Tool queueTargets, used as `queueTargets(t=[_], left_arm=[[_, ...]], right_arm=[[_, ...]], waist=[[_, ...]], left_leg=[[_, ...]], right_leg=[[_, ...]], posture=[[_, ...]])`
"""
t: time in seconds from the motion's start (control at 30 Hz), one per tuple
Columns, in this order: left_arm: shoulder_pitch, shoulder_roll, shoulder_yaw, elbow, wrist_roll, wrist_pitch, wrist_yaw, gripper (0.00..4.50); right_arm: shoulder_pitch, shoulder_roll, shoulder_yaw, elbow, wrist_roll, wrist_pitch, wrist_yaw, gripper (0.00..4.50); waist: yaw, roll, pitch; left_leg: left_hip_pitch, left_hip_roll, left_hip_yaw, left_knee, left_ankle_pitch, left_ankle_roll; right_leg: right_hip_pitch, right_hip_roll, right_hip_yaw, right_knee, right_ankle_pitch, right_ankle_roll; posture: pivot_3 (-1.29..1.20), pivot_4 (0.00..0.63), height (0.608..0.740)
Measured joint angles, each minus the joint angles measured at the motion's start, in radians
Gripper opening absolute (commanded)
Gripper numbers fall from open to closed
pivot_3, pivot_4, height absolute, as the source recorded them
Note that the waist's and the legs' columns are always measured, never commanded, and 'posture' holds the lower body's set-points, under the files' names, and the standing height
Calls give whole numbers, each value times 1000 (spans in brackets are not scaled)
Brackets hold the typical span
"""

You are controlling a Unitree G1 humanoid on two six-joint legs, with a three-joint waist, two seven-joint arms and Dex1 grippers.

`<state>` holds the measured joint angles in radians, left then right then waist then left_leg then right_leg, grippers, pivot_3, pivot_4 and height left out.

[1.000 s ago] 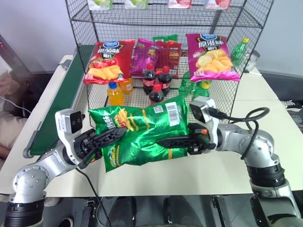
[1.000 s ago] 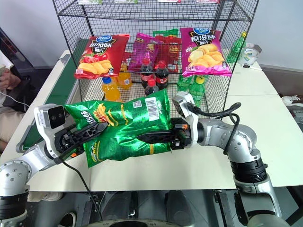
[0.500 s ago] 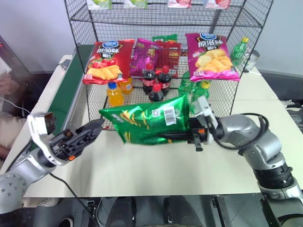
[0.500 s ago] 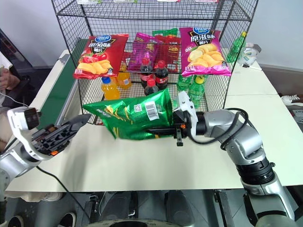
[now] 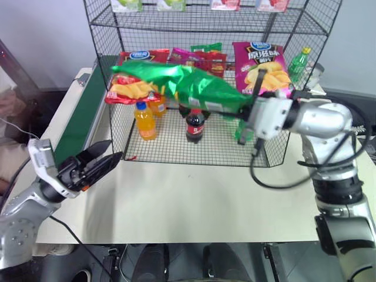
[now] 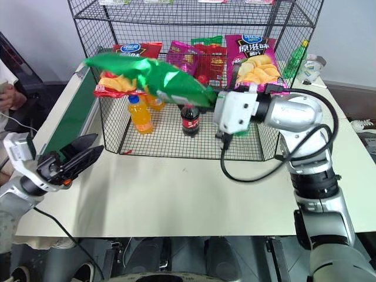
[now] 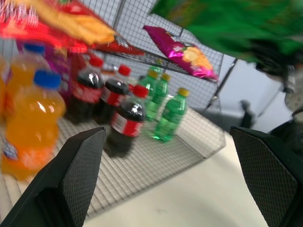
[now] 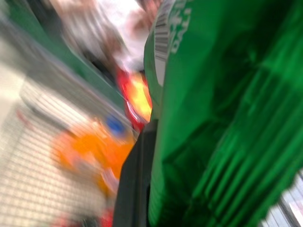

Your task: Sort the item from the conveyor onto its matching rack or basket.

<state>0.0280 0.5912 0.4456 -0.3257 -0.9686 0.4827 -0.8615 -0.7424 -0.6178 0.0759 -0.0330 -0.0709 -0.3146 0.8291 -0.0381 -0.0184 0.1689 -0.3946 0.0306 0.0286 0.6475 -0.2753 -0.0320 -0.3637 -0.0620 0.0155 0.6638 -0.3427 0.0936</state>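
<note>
We see the green crisp bag (image 5: 188,85), shiny and crinkled, held up in the air in front of the rack (image 5: 100,17), stretched out sideways across the red bag (image 5: 126,88) and the purple packets behind it. In the right wrist view a barcode strip shows at its pale edge. The right hand (image 5: 244,108) is clenched on the bag's end, with one black finger (image 8: 135,184) lying against the foil. The left hand (image 5: 97,164) hangs low over the counter (image 5: 194,200), near the conveyor (image 5: 82,117), released, its two fingers spread wide and holding nothing.

The rack's middle tier carries the red bag with yellow crisps pictured, purple packets in the middle, and a magenta bag (image 5: 264,67) bearing a round blue logo and white writing on a dark patch. On the wire floor below stand orange drink bottles (image 5: 145,120) with blue caps, dark cola bottles (image 5: 195,124) with red caps and red labels, and green bottles (image 7: 171,116) with yellow caps. The top tier holds small pale packets (image 5: 170,4), cut off by the frame. Another green bottle (image 5: 298,61) stands beyond the rack's right side.
</note>
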Motion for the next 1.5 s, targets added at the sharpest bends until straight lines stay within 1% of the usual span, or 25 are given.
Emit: queueTargets(t=[0.03,0.07,0.17,0.27,0.37,0.5,0.53,0.73,0.83,0.93,1.2,1.27,1.3,1.4,1.47,1.5], left_arm=[[-6,-8,-4,-6,18,-17,8,4485],[-16,-16,-17,-15,50,-42,23,4485],[-22,-40,-49,-33,109,-78,43,4485],[-22,-61,-78,-40,146,-99,63,4485],[-28,-84,-80,-41,161,-117,83,4485],[-34,-101,-92,-42,204,-156,105,4485],[-36,-113,-96,-41,229,-179,114,4485],[-30,-140,-121,-40,286,-229,128,4485],[-29,-144,-127,-40,297,-237,128,4485],[-26,-151,-143,-40,306,-248,127,4485],[-22,-154,-154,-40,311,-259,126,4485],[-17,-154,-157,-40,314,-263,126,4500],[-11,-154,-157,-40,315,-268,127,4500],[-3,-154,-157,-40,323,-274,126,4500],[-3,-154,-157,-40,326,-274,126,4500],[-3,-154,-158,-40,326,-274,126,4500]], right_arm=[[-17,-3,7,29,-47,-21,-32,0],[-49,-19,22,69,-137,-56,-92,0],[-98,-45,55,157,-315,-101,-206,0],[-112,-39,118,225,-455,-103,-288,0],[-140,-4,154,271,-528,-58,-344,0],[-191,25,156,297,-576,19,-392,0],[-198,49,157,302,-591,61,-404,0],[-191,115,187,314,-612,219,-409,0],[-192,133,190,320,-614,262,-422,0],[-214,145,197,367,-617,290,-445,0],[-239,168,228,431,-622,308,-490,0],[-244,169,228,434,-613,308,-491,1013],[-244,173,227,434,-601,308,-489,1273],[-245,187,218,423,-568,309,-486,2636],[-246,187,211,406,-555,307,-483,3462],[-248,187,211,403,-553,306,-482,3462]], waist=[[-1,0,0],[-4,0,0],[-7,0,0],[-7,0,0],[-7,0,0],[-5,0,0],[-5,0,0],[-5,0,0],[-6,0,0],[-6,0,0],[-6,0,0],[-6,0,0],[-6,0,0],[-7,0,0],[-9,0,0],[-9,0,0]], left_leg=[[-1,0,0,0,0,0],[-2,0,0,0,1,-1],[-4,1,1,0,3,-5],[-6,1,2,0,3,-5],[-8,1,2,2,3,-5],[-9,1,1,2,3,-5],[-9,1,1,2,4,-5],[-10,1,1,2,3,-5],[-10,1,1,2,3,-5],[-10,1,1,3,3,-5],[-10,1,1,3,3,-5],[-10,1,1,3,3,-5],[-10,1,1,3,3,-5],[-10,1,1,3,3,-4],[-9,1,1,3,2,-3],[-9,1,1,3,2,-3]], right_leg=[[-1,0,0,0,0,0],[-3,0,0,0,0,0],[-5,1,1,1,0,0],[-8,2,2,2,0,0],[-10,2,2,4,0,0],[-10,2,1,3,0,0],[-10,2,1,3,0,1],[-11,2,1,4,0,1],[-11,2,1,4,0,1],[-11,2,1,5,0,1],[-11,2,1,5,0,1],[-11,2,1,5,0,1],[-11,2,1,5,0,1],[-11,2,1,5,0,1],[-11,2,1,6,0,1],[-11,2,1,6,0,1]], posture=[[0,150,739],[0,150,739],[0,150,739],[0,150,739],[0,150,739],[0,150,739],[0,150,739],[0,150,739],[0,150,739],[0,150,739],[0,150,739],[0,150,739],[0,150,739],[0,150,739],[0,150,739],[0,150,739]])
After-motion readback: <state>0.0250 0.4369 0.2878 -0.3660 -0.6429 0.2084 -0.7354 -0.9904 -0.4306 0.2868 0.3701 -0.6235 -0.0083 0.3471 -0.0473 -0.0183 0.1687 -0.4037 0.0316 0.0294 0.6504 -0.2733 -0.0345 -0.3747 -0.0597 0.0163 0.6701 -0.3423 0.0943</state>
